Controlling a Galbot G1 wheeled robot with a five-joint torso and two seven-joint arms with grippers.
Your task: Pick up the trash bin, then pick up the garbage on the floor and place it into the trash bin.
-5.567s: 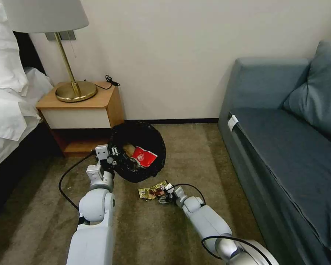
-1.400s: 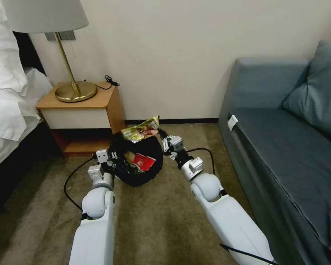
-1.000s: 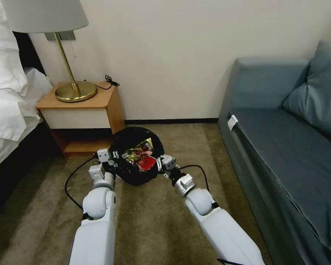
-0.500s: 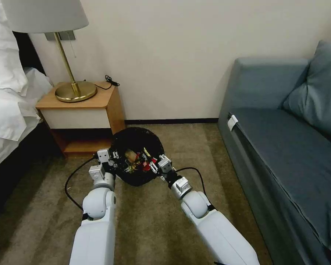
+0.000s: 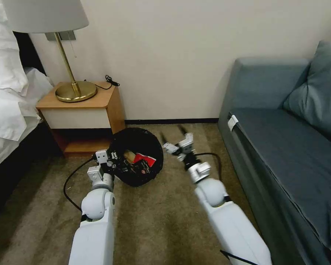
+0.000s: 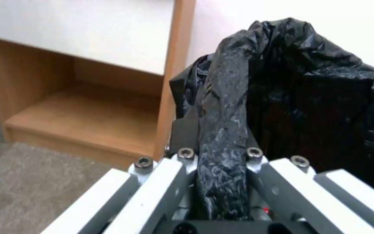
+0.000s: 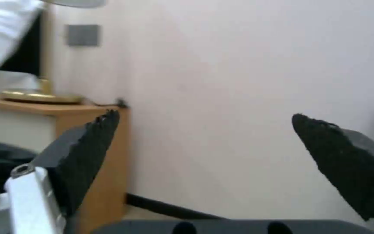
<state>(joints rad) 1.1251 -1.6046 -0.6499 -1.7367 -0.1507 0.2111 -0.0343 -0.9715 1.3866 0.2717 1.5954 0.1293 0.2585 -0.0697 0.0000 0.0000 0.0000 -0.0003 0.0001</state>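
Trash bin (image 5: 136, 156), black-lined, hung tilted beside the nightstand (image 5: 85, 110), its rim pinched in the left gripper (image 6: 221, 156); a red carton (image 5: 143, 159) lay inside. To its right, the right gripper (image 5: 175, 141) hovered spread wide and empty, facing the wall (image 7: 221, 97).

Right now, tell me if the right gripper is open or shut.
Open. The right gripper has its two black fingers spread wide apart with nothing between them, beside the bin.

Black-lined trash bin (image 5: 136, 141) tilted w/ garbage (image 5: 138, 163) inside (red carton visible).
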